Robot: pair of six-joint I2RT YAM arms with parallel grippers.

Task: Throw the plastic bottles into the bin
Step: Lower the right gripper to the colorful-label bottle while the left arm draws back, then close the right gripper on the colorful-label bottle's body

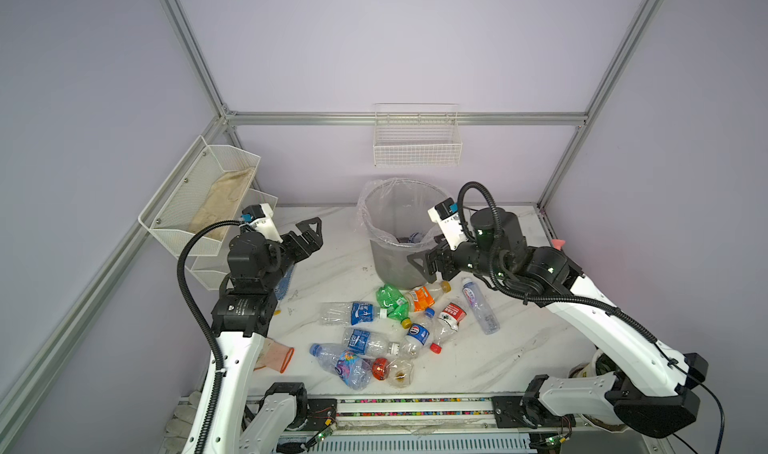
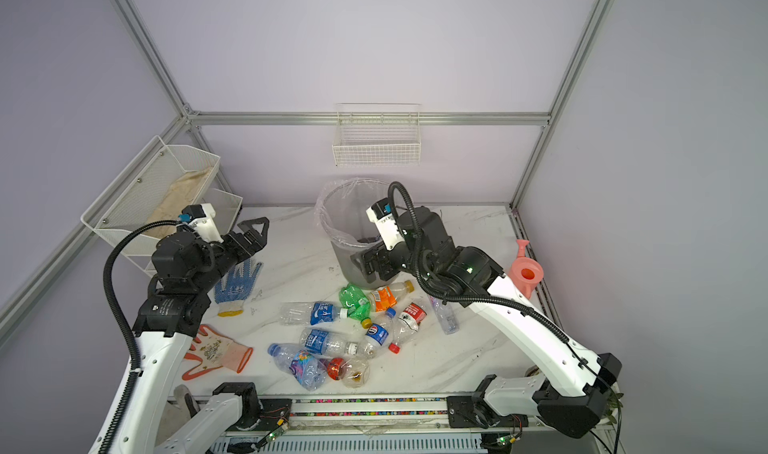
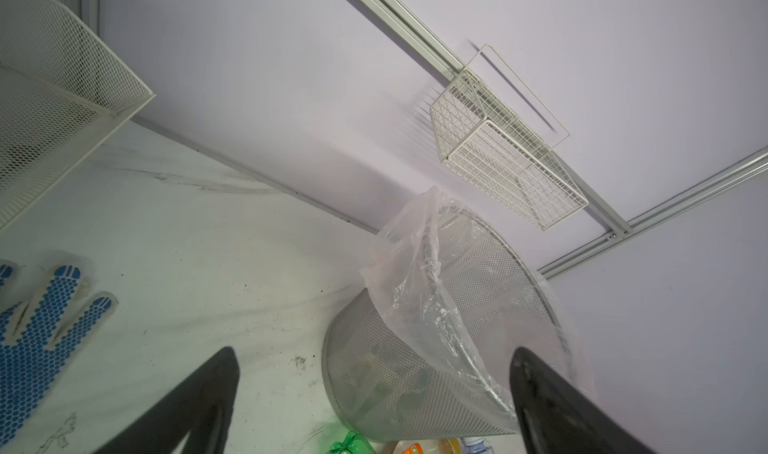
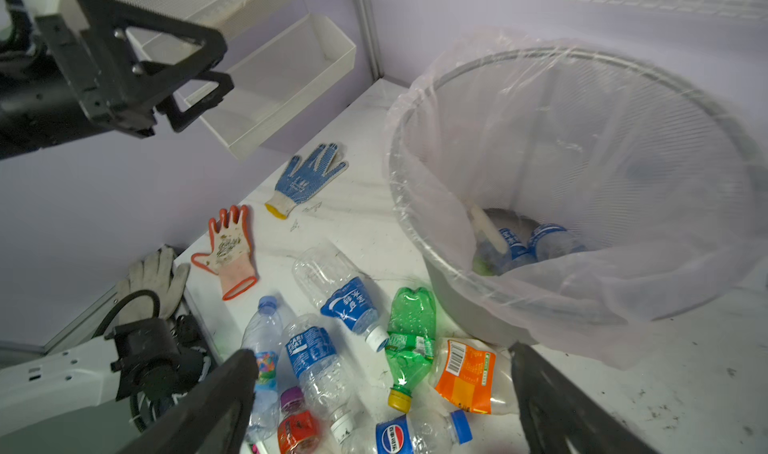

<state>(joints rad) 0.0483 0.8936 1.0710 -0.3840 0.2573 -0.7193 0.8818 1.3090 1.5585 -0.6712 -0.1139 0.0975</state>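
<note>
bin (image 4: 465,306) holds blue-labelled bottles (image 4: 552,239); other bottles (image 1: 365,341) lie on worktop (image 1: 519,348); left hand (image 1: 316,235) and right hand (image 1: 422,250) open, empty

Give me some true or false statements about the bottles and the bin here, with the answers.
Both the left gripper and the right gripper are open and empty. True.
The tall round grey mesh bin with a clear plastic liner lies tipped over. False: it stands upright.
Blue-labelled clear plastic bottles already lie inside the bin. True.
The right gripper holds the crushed all-green plastic bottle. False: it lies on the white table near the bin's base.
The pink plastic watering can stands left of the bin. False: in a top view it stands to the bin's right.
</note>
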